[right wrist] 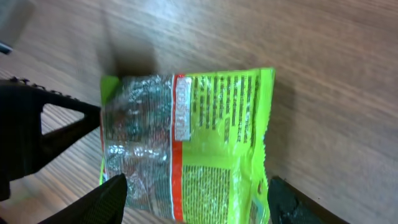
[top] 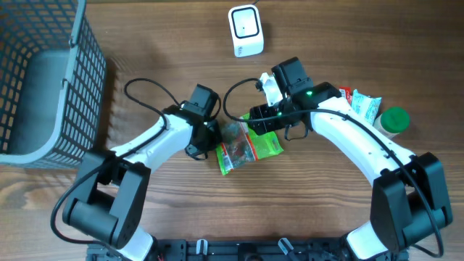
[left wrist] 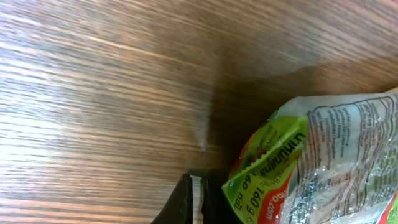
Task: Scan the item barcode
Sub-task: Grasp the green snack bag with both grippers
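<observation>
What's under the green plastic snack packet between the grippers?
Brown wooden table shows around the green plastic snack packet, darkened by its shadow. The patch directly beneath is covered by the packet and cannot be seen.

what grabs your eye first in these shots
A bright green crinkly plastic snack packet dominates the middle of the overhead view, with the right claw pinching its edge. Behind it stands a small white box scanner, and a big grey wire basket fills the far left corner.
</observation>
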Controlling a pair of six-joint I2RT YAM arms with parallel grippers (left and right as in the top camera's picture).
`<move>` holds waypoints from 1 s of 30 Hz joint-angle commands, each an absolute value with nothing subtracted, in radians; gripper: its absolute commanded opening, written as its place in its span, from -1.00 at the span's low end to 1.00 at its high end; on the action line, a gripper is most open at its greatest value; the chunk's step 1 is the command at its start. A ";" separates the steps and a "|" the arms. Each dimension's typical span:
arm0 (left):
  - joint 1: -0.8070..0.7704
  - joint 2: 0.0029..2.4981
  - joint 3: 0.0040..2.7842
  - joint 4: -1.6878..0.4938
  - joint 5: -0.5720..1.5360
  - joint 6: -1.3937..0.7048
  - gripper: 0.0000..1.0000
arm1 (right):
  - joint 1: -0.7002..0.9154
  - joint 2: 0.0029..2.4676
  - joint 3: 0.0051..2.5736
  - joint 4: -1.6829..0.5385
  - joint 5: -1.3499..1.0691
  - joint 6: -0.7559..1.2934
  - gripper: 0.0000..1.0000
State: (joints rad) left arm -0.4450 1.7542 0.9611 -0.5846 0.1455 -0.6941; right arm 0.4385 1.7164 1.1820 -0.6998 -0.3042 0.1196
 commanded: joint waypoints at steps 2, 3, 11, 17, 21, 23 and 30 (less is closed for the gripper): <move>-0.430 1.761 0.969 -0.604 0.154 -0.685 -0.92 | 0.413 1.711 1.145 -0.709 -0.282 0.135 0.55; -0.411 1.761 0.980 -0.625 0.175 -0.644 -0.92 | 0.389 1.711 1.129 -0.709 -0.311 0.130 0.56; -0.331 1.771 1.040 -0.670 0.452 -0.419 -0.92 | 0.306 1.726 1.086 -0.729 -0.517 0.011 0.54; -0.397 1.901 1.040 -0.650 0.445 -0.428 -0.92 | 0.306 1.917 1.086 -0.727 -0.639 0.010 0.37; -0.397 1.919 1.040 -0.643 0.445 -0.430 -0.92 | 0.307 1.967 1.086 -0.719 -0.723 -0.026 0.23; -0.397 1.919 1.040 -0.647 0.444 -0.430 -0.92 | 0.306 1.953 1.095 -0.707 -0.724 -0.035 0.11; -0.397 1.919 1.040 -0.647 0.422 -0.430 -0.92 | 0.303 1.804 1.220 -0.810 -0.487 -0.036 0.46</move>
